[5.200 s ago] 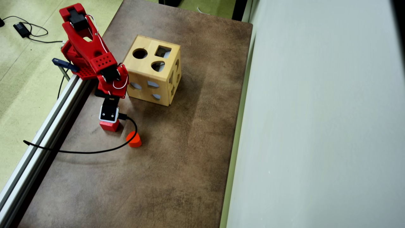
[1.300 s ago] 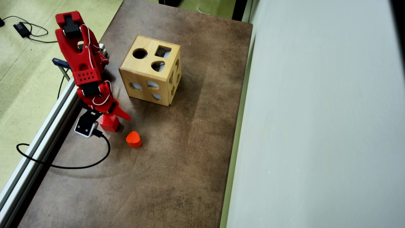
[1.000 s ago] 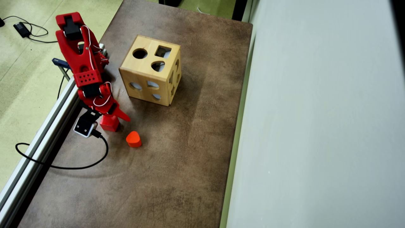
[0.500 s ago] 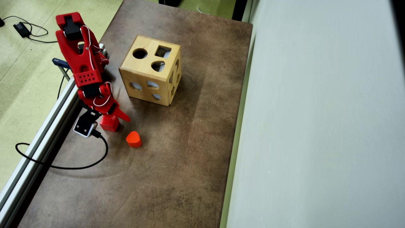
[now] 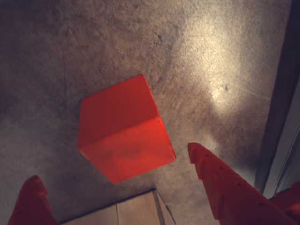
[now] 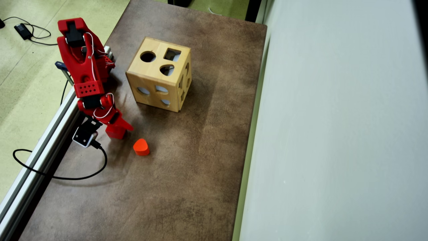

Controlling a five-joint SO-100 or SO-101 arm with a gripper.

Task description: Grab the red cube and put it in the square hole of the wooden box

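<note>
Your claw stands wide, and the cube lies in the gap between the two fingers without touching either one in the wrist view. One finger reaches in from the lower right with its toothed edge turned to the cube; only the tip of the other shows at the lower left corner. The cube rests flat on the bench, with a bright patch of light on the surface just past it.

From overhead, you see the claw over the cube, which sits near the left edge of the bench, about midway along it; the arm covers part of the cube, so only its lower half shows. A rounded orange block lies just beside the cube, toward the bench's middle, apart from it. The wrist camera hangs at the bench's left edge with its black cable looping off over the rail.

The box stands toward the far left corner of the bench, well apart from the cube, turned a little askew to the edges. Its top face carries three openings: a round one, a teardrop one, and the square hole, which sits at the top face's far right. The hole is open and uncovered. A slice of the box's light wood also shows at the bottom of the wrist view.
</note>
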